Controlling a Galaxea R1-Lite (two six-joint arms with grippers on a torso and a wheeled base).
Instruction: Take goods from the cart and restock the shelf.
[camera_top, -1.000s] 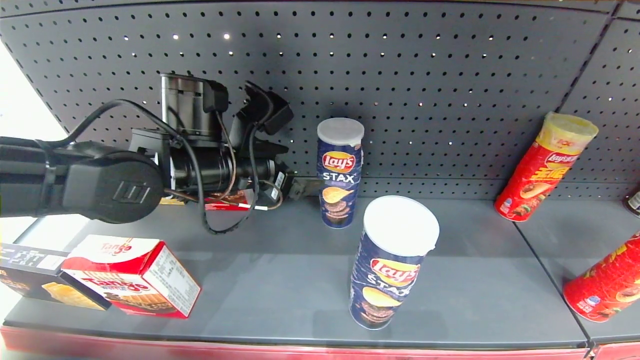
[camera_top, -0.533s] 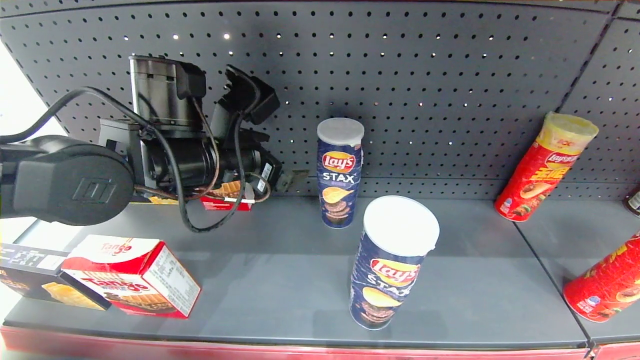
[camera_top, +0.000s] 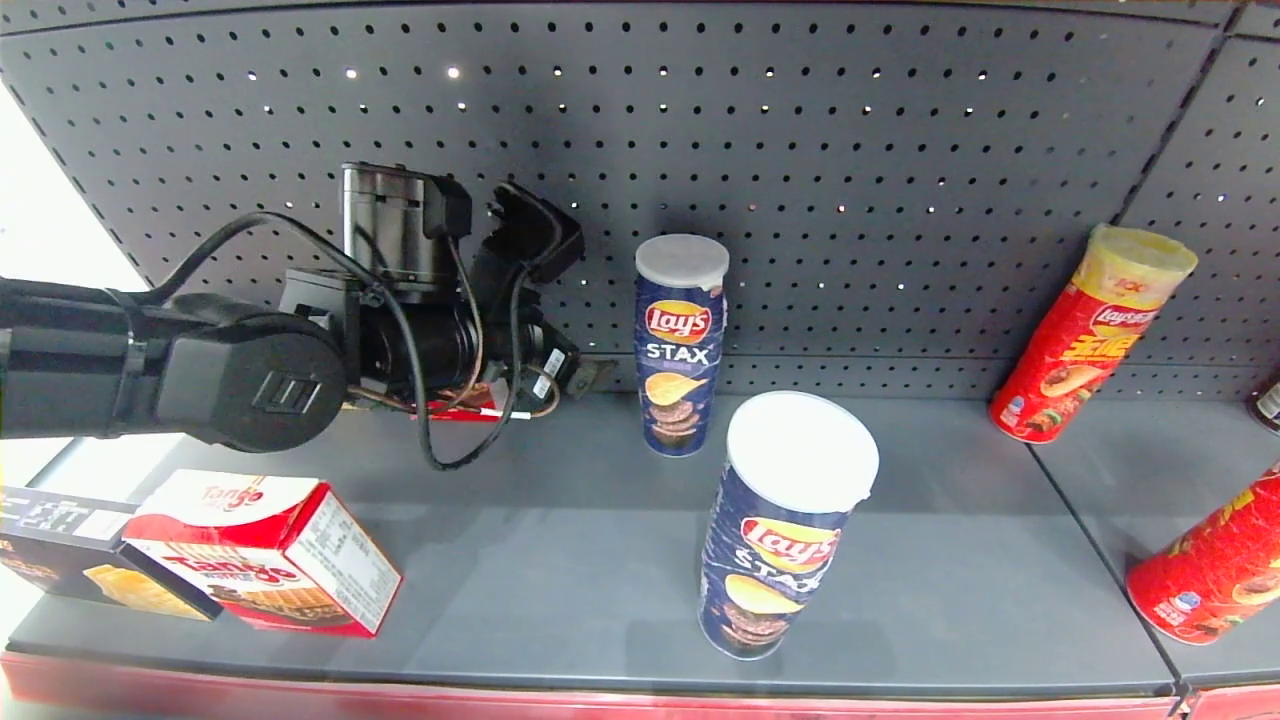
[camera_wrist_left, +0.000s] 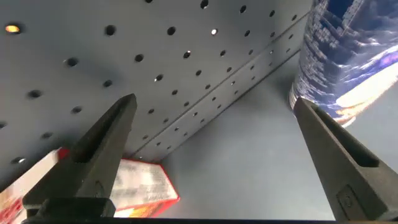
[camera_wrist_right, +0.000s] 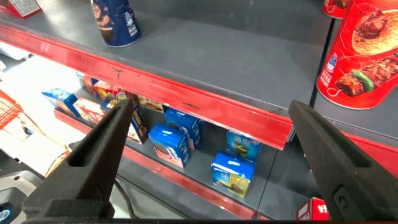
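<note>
At the back of the grey shelf, close to the pegboard wall, our left gripper hangs low over the deck with its two fingers spread wide and nothing between them. Through that gap we see bare shelf and the foot of the pegboard. A small red-and-white box lies against the wall beside one finger. The rear blue chip can stands upright near the other finger, apart from it. Nearer the shelf's front edge we see the front blue chip can, also upright with its white lid on, well apart from the arm. At the front left corner a red-and-white wafer box lies on its side, touching a dark box that sits just beside it at the shelf's end. Off to the right, in the next bay, a red chip can with a yellow lid stands upright near the pegboard. A second red chip can stands upright nearer the front. Our right gripper is held out in front of the shelf's red front rail, above deck level. Its claw is likewise spread and holds nothing. Under that rail we make out a lower shelf carrying a row of small blue boxes.
</note>
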